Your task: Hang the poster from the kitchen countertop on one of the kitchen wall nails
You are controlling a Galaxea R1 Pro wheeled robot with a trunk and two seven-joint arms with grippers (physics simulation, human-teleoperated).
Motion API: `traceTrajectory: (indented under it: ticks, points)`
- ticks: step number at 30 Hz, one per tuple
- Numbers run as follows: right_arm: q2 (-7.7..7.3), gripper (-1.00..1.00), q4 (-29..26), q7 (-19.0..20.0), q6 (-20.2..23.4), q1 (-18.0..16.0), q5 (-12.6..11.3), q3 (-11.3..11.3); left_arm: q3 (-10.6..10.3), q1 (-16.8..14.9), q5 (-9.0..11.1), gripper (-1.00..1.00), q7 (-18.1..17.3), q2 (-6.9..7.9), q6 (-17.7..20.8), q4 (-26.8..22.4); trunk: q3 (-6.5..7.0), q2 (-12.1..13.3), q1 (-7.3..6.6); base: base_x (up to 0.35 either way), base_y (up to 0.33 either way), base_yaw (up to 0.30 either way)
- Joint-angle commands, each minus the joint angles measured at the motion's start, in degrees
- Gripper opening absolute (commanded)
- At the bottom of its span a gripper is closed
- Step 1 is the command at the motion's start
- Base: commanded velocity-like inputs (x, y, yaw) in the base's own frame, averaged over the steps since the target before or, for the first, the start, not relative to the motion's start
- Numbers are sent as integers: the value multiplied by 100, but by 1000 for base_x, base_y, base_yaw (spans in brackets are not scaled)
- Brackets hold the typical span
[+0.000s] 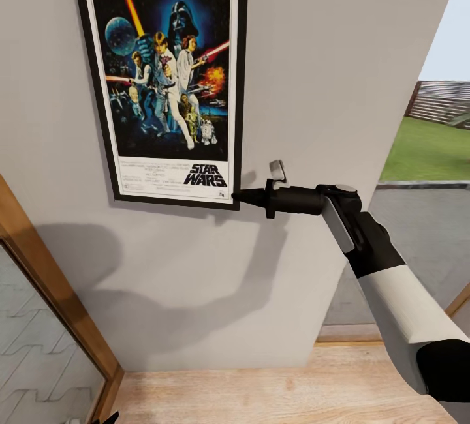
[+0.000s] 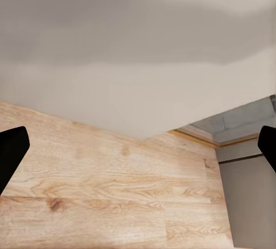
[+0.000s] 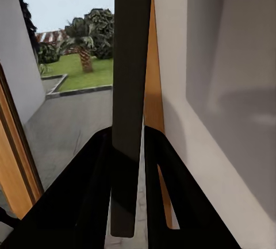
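Black-framed poster (image 1: pixel 161 78) sits flat against the grey wall (image 1: pixel 326 85), right hand (image 1: pixel 240 196) clamped on its lower right corner, likely steadying it onto a nail hidden behind. Left hand (image 2: pixel 138 145), fingers spread and empty, hangs over the wood floor (image 2: pixel 103 197) below the poster.

Right arm (image 1: pixel 391 293) clad in a glossy white shell, capped at the near end by a rounded black joint cover. Black collar past the white, then a silver-grey link with a domed top. Slim matte-black wrist cylinder with a raised ring, tapering into the black right tool (image 1: pixel 238 196); small pale grey block on top of the cylinder at 12 o'clock. Left tool (image 2: pixel 138 151): two plain black fingertips (image 2: pixel 11 154), blunt and unmarked. Right fingers (image 3: pixel 172 203) long, black, angular.
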Motion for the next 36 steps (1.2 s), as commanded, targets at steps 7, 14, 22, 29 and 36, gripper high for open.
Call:
traceTrajectory:
  ticks: [7, 14, 22, 29, 36]
  points:
    - [-6, -100, 1, -9, 55, -7, -54, 13, -48, -4, 40, 100, -8, 2, -33, -1, -13, -13, 4, 0, 0, 0]
    - [-6, -100, 1, -1, 55, -7, -54, 13, -54, -5, 40, 100, -8, 14, -33, -1, -13, -13, 4, 0, 0, 0]
    - [-6, -100, 1, 3, 55, -6, -54, 13, -63, -5, 40, 100, -7, 35, -33, -1, -13, -13, 4, 0, 0, 0]
    - [-6, -100, 1, 3, 55, -6, -54, 13, -63, -4, 40, 100, -7, 36, -33, -3, -13, -13, 4, 0, 0, 0]
    - [-6, -100, 1, 3, 55, -6, -60, 13, -63, -3, 40, 100, -11, 36, -32, -1, -13, -13, 4, 0, 0, 0]
